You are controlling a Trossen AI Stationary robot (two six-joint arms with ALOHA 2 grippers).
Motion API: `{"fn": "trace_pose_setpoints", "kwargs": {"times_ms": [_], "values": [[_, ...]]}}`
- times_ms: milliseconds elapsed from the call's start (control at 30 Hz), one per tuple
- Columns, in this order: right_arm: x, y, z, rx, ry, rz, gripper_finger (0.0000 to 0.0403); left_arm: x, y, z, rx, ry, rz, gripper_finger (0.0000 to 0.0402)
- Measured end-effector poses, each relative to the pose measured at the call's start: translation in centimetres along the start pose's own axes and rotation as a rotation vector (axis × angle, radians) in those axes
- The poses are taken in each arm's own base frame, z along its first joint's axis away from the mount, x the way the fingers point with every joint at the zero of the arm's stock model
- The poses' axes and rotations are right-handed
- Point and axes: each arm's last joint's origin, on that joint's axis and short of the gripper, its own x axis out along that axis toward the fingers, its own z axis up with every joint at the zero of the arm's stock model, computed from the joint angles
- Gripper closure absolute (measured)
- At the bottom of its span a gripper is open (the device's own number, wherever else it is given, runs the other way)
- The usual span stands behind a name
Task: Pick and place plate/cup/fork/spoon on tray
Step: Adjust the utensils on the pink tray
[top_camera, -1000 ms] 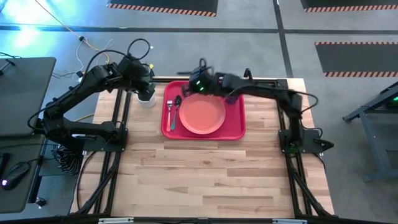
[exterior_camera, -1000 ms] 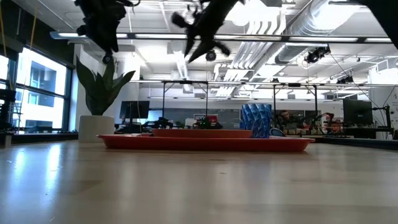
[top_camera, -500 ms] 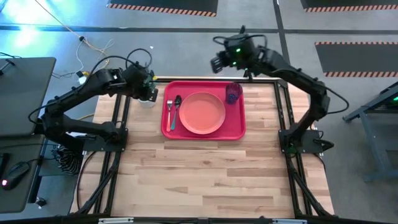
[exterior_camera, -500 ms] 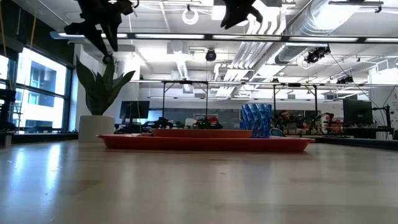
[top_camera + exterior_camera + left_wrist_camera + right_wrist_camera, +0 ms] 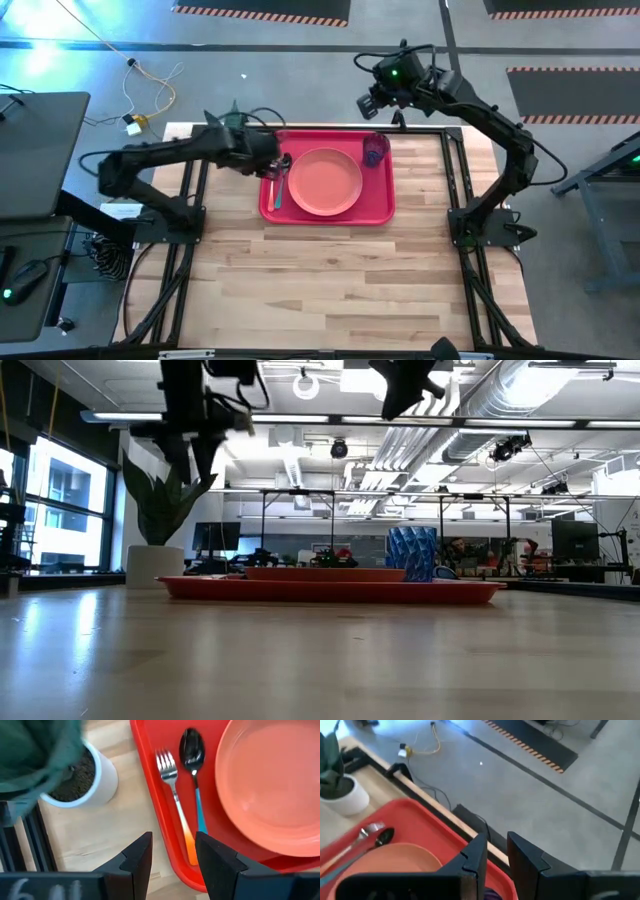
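Note:
The red tray (image 5: 378,205) lies at the table's far middle. On it rest the salmon-pink plate (image 5: 326,182), the blue-purple cup (image 5: 375,150) upright at the far right corner, and the orange-handled fork (image 5: 172,795) and teal-handled spoon (image 5: 194,765) side by side along the left edge. My left gripper (image 5: 268,162) is open and empty above the fork's handle and the tray's left rim (image 5: 155,815). My right gripper (image 5: 368,103) is open by a narrow gap, empty, high beyond the table's far edge.
A white pot with a green plant (image 5: 95,780) stands on the table just left of the tray, beside my left arm. The tray's near side gives onto bare wooden tabletop (image 5: 330,290). Black frame rails (image 5: 195,200) run along both table sides.
My left gripper has gone from above the potted plant toward the table's right, to over the tray's left edge. My right gripper has risen from the tray's far side and gone toward the far right, beyond the table's far edge. The cup stays upright on the tray.

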Motion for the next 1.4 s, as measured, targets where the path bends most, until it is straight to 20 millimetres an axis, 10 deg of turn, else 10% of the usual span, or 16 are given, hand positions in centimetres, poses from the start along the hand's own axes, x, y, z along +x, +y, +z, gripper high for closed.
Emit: {"fn": "trace_pose_setpoints", "kwargs": {"times_ms": [467,1400], "values": [[0.0,0.0,-0.2,-0.045,0.024,0.019,0.0336,7.5,-4.5,-0.3,0.055,0.119,0.161,0.0286],[0.0,0.0,-0.4,-0.058,0.041,0.02,0.0336,13.3,-7.3,-0.5,0.103,0.172,0.137,0.0319]]}}
